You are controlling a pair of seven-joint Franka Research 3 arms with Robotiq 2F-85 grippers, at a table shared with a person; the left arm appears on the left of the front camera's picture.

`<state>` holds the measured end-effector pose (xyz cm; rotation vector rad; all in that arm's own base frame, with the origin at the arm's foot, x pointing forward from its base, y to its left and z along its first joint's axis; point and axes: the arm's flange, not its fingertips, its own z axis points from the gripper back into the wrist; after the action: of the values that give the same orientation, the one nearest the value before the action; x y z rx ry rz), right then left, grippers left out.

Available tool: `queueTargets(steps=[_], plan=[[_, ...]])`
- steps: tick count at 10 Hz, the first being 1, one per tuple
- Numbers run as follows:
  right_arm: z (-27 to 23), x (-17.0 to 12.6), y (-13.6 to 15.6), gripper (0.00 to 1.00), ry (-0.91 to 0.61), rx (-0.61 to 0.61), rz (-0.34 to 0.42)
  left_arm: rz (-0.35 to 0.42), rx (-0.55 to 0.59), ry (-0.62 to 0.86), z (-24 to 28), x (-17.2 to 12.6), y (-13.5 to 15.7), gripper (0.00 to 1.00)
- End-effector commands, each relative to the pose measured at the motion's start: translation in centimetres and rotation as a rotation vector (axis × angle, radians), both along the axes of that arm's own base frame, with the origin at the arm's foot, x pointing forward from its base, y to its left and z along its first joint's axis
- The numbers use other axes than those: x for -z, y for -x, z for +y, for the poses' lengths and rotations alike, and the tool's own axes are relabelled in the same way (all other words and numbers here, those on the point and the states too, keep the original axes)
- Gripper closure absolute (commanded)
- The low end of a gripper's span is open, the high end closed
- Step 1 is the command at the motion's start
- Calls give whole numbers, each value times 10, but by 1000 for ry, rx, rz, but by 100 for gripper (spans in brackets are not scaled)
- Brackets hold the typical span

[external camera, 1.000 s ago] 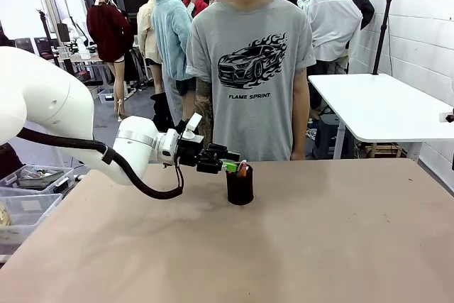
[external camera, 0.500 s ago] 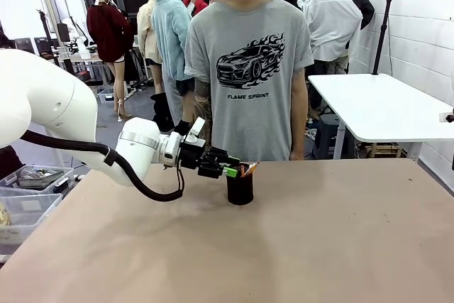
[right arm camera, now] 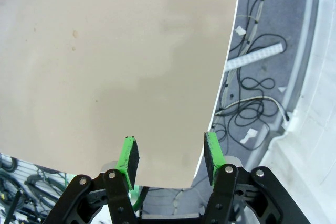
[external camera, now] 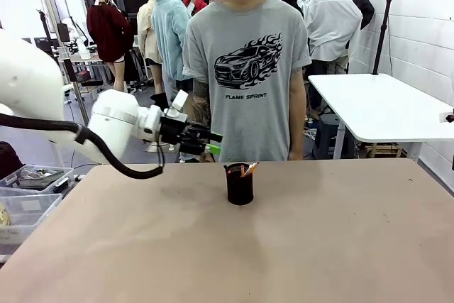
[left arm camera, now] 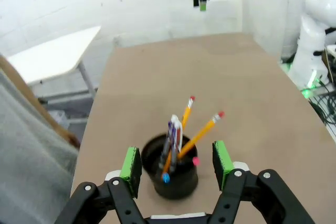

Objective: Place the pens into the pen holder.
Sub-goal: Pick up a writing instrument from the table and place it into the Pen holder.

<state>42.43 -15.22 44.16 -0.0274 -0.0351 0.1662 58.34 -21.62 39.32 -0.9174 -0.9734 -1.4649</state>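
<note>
Nearest the camera in the front view lies the bare tan table (external camera: 298,246), matte and smooth, with nothing loose on it. Toward its far middle stands the pen holder (external camera: 240,184), a small black mesh cup, round and upright, with the pens (external camera: 246,169) already standing in it.

In the left wrist view the cup (left arm camera: 171,167) sits low between the two green pads (left arm camera: 130,163), and the pens (left arm camera: 188,137) lean out of it toward one o'clock: two yellow pencils with pink eraser ends, plus a paler pen among them. Their long axes run steeply upward, not flat.

In the front view the left gripper (external camera: 210,142) hangs in the air at about ten o'clock from the cup, clear of it, its fingers apart and holding nothing. It is the arm nearer the cup.

The right gripper (right arm camera: 167,153) hangs over the table's edge with cables on the floor beyond; its fingers also stand apart and empty.

Beyond the far edge stands a person (external camera: 245,76) in a grey printed shirt, arms down.

The job looks done; any further move is likely only backing the left arm away.
</note>
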Motion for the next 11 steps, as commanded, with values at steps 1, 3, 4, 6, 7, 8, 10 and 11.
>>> queueTargets(steps=[1,3,4,6,7,8,10,11], plan=[[0,1,0,36,28,-3,-2,97,-90,-178,46,-22,23,29],[0,1,0,36,28,-3,-2,275,-335,-488,106,-44,47,29],[0,1,0,36,28,-3,-2,329,-385,-532,126,-51,60,29],[0,1,0,36,28,-3,-2,400,-702,-828,154,-43,98,29],[0,1,0,36,28,-3,-2,419,-825,-903,167,-44,117,29],[0,1,0,36,28,-3,-2,437,-921,-894,181,-45,132,29],[0,1,0,36,28,-3,-2,389,-1127,-909,199,-44,158,29],[0,1,0,36,28,-3,-2,362,-1218,-929,200,-40,164,29]])
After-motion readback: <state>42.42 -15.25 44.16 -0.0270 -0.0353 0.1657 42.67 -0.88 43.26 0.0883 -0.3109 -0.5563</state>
